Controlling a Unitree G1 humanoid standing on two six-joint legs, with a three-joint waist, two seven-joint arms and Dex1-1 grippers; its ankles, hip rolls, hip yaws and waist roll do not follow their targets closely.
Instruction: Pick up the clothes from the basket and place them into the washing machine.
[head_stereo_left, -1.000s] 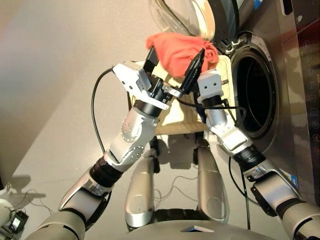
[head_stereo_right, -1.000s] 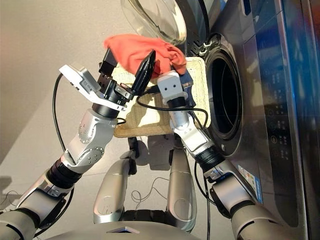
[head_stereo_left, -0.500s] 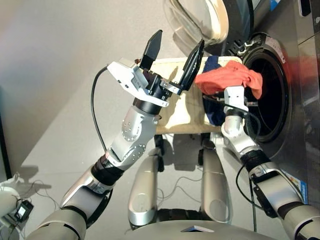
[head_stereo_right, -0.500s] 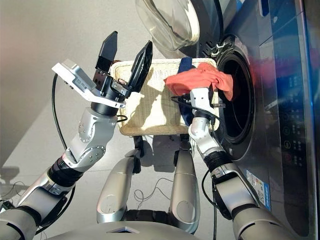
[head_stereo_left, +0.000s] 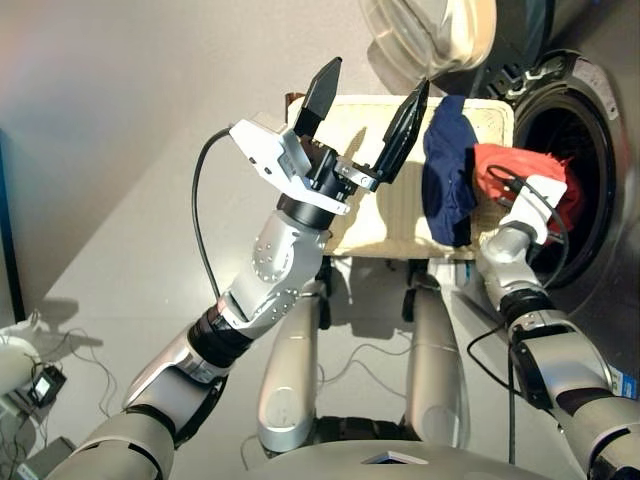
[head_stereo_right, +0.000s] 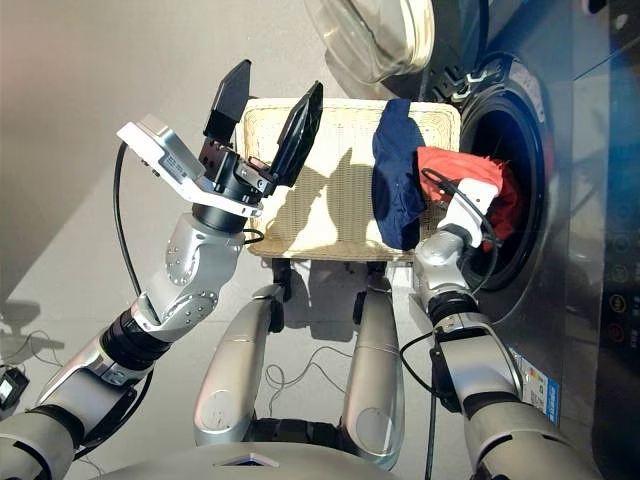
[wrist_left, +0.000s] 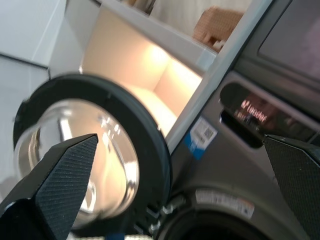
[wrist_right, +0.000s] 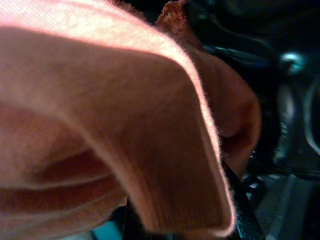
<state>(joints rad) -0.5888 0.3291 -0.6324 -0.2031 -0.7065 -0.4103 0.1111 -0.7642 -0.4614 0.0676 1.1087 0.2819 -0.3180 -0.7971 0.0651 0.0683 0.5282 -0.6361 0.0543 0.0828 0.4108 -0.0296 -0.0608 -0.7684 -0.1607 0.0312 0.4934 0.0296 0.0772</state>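
Head views: the left hand (head_stereo_left: 365, 125) hangs released and empty above the basket (head_stereo_right: 340, 190). The right hand (head_stereo_left: 545, 195) reaches into the washing machine (head_stereo_right: 520, 150) opening, draped in the orange-red garment (head_stereo_left: 515, 170); whether it grips, I cannot tell. The navy garment (head_stereo_left: 448, 170) lies in the basket.

Left wrist: fingers spread, facing the door (wrist_left: 95, 150).

Right wrist: orange-red cloth only.

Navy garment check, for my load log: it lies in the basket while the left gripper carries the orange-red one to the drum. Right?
Wrong arm. The right gripper carries the orange-red garment at the drum; the left gripper is open and empty. The navy garment lies in the basket, per the right eye view.
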